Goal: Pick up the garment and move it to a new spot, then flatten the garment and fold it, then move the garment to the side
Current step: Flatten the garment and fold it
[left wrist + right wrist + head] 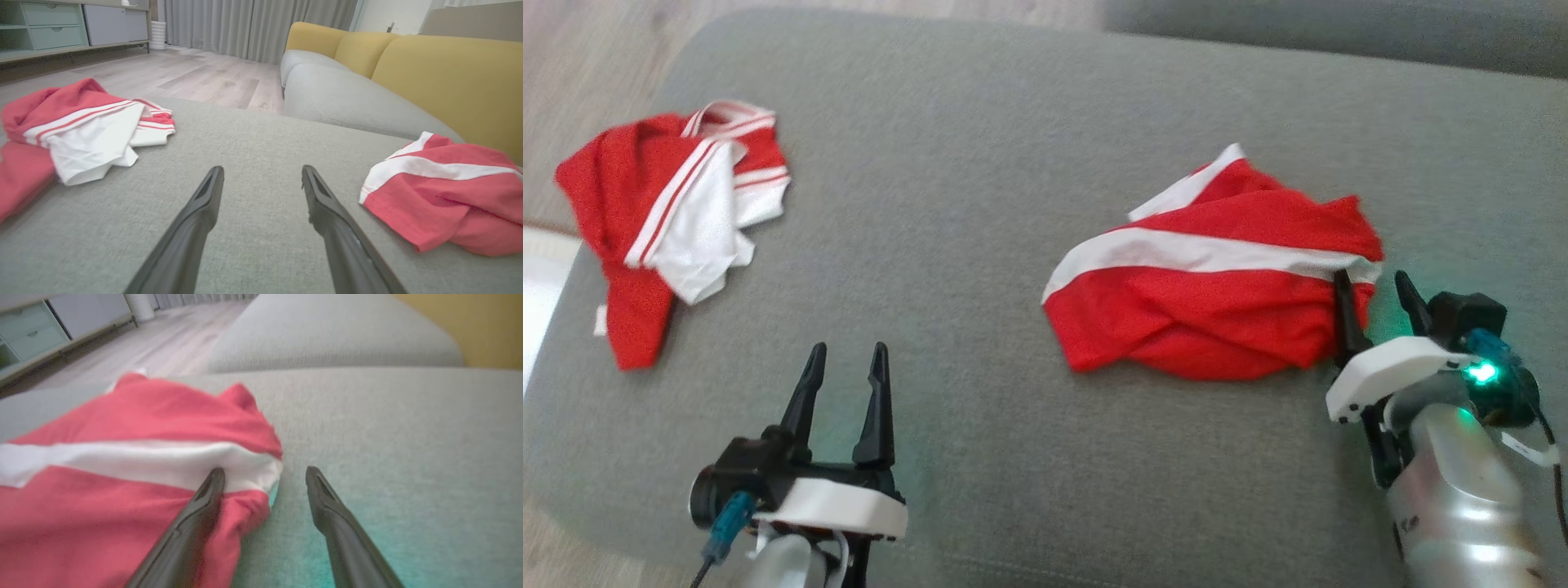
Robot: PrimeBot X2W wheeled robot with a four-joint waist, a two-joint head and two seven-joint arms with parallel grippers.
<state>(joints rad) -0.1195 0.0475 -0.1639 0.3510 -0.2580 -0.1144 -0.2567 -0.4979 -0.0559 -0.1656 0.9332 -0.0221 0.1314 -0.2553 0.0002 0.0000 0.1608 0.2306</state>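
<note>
Garment (1217,302), one of two on a broad grey seat cushion (980,204), lay crumpled toward the robot's right: a rumpled red mound of smooth, thin knit, crossed by one wide white band and showing a second white strip at its far edge. The second garment (670,229) lay well apart at the cushion's left end, also red, with a loose white panel and narrow red-and-white striped trim, bunched in irregular folds. The cushion had a fine woven texture and rounded corners. Two grippers were in the head view, each with two long, dark, tapering fingers on a white and black mount. The left gripper (848,349) hovered over bare cushion between the two garments, its fingers spread and holding nothing. The right gripper (1370,278) stood at the near right edge of the garment with its fingers likewise spread; in the right wrist view one finger (204,506) crossed the garment's hem by the white band while the other lay over bare cushion, and whether the finger touched the cloth could not be told. One green light (1482,373) glowed on the right wrist. The left wrist view also showed three yellow back cushions (441,69), a pale plank floor (196,77) and grey pleated curtains (261,24).
</note>
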